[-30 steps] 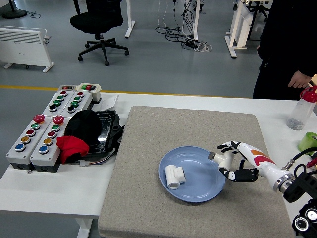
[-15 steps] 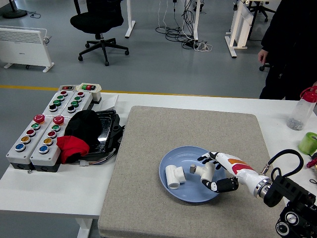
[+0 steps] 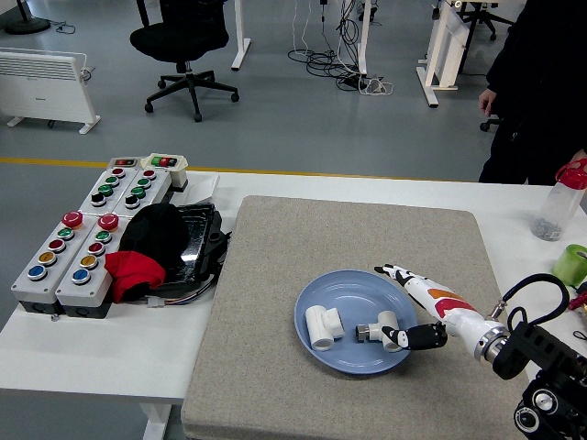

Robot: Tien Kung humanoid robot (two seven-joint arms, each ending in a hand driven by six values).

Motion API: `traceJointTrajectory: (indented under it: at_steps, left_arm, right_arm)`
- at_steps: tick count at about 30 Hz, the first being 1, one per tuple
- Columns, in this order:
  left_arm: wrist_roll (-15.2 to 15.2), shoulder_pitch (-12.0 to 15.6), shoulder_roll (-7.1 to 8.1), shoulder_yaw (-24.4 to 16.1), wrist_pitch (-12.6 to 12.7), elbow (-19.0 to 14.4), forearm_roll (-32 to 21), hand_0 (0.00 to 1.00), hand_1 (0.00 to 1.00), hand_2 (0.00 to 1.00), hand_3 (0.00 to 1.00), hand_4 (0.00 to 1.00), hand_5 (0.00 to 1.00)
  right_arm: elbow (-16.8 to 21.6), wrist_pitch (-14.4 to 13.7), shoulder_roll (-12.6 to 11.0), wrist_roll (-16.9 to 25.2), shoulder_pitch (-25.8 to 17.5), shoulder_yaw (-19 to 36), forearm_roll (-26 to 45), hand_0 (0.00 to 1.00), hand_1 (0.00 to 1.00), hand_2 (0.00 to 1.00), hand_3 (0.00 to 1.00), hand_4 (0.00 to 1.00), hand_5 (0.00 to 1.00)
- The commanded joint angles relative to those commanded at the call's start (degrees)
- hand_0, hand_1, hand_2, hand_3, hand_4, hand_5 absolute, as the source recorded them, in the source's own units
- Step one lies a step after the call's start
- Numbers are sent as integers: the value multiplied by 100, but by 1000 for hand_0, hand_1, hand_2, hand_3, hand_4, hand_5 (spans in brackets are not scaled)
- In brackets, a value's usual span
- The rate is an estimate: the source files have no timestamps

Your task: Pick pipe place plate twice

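A blue plate (image 3: 341,286) lies on the grey mat (image 3: 275,275). Two pipe fittings rest in it: a white one (image 3: 323,325) at its left and a smaller white and grey one (image 3: 374,329) right of the middle. My right hand (image 3: 396,307) reaches in from the lower right over the plate's right side. Its fingers (image 3: 393,272) are spread out, and the thumb tip lies against the smaller fitting without clasping it. The left arm does not show.
Several button boxes (image 3: 87,234) stand at the left, beside a black tray (image 3: 197,234) with a black cap and red cloth (image 3: 133,271). A bottle (image 3: 561,202) and a green cup (image 3: 570,264) are at the right edge. A person (image 3: 537,82) stands far right.
My right hand carried the smaller fitting leftwards over the plate, lowered it onto the plate and spread its fingers. The person at the far right shifted.
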Motion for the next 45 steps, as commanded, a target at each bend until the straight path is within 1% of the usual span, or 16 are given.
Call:
traceJointTrajectory:
  at_steps: [2,4,10,11,14,16,17,20,22,23,28,29,34,35,37,45]
  left_arm:
    - [0,0,-1,-3,-2,0,6,721,744,702,647,395,998]
    - [2,3,-3,-8,0,0,8,722,744,703,647,395,998]
    - [3,20,-11,-7,-8,0,22,722,744,703,647,395,998]
    - [3,26,-11,-6,-10,0,26,721,744,702,647,395,998]
    - [5,39,-14,-13,-13,0,40,721,744,702,647,395,998]
    - [8,50,-17,-20,-16,0,54,721,744,702,647,395,998]
    - [8,52,-17,-22,-16,0,58,721,743,702,647,395,998]
    - [8,62,-21,-27,-23,0,78,721,743,702,647,395,998]
    - [9,71,-21,-37,-24,0,93,721,743,702,647,395,998]
    - [10,73,-21,-41,-25,0,99,720,743,703,648,395,998]
    - [9,87,-23,-45,-26,0,110,720,743,703,648,395,998]
    - [8,90,-24,-42,-28,0,111,721,743,702,648,395,998]
    - [3,94,-25,-42,-33,0,124,721,743,702,648,395,998]
    - [2,91,-24,-40,-31,0,119,721,743,702,648,395,998]
    - [-2,83,-21,-33,-27,0,103,721,743,702,648,395,998]
    - [-10,37,-7,-33,-13,0,78,721,742,702,648,396,998]
  right_arm:
    - [5,-169,0,70,-15,49,115,998,933,998,998,723,289]
    - [-7,-490,4,159,-42,102,314,996,926,998,998,720,304]
    - [-75,-1638,25,753,-181,390,1415,996,926,998,998,720,304]
    - [-86,-1804,26,898,-213,479,1676,956,898,998,957,694,339]
    - [-113,-2036,14,1210,-312,743,2406,956,898,998,957,694,339]
    - [-122,-2104,-1,1392,-394,961,2837,956,898,998,957,694,339]
    - [-123,-2115,-4,1434,-413,1031,3098,920,872,991,931,658,357]
    - [-124,-2163,-22,1586,-560,1440,3784,920,872,991,931,658,357]
    - [-133,-2152,-27,1581,-663,1736,4231,920,872,991,931,658,357]
    - [-140,-2140,-29,1570,-697,1880,4492,901,853,959,911,643,393]
    - [-181,-2110,-46,1520,-923,2457,5628,901,853,959,911,643,393]
    - [-190,-2099,-42,1509,-989,2572,5725,891,838,930,888,633,403]
    - [-228,-2066,60,1459,-1250,3036,5798,891,838,930,888,633,403]
    - [-233,-2058,75,1451,-1278,3075,5796,888,834,923,882,613,449]
    - [-251,-2030,137,1431,-1390,3198,5777,888,834,923,882,613,449]
    - [-302,-1850,309,1290,-1641,3338,5692,871,808,893,877,605,468]
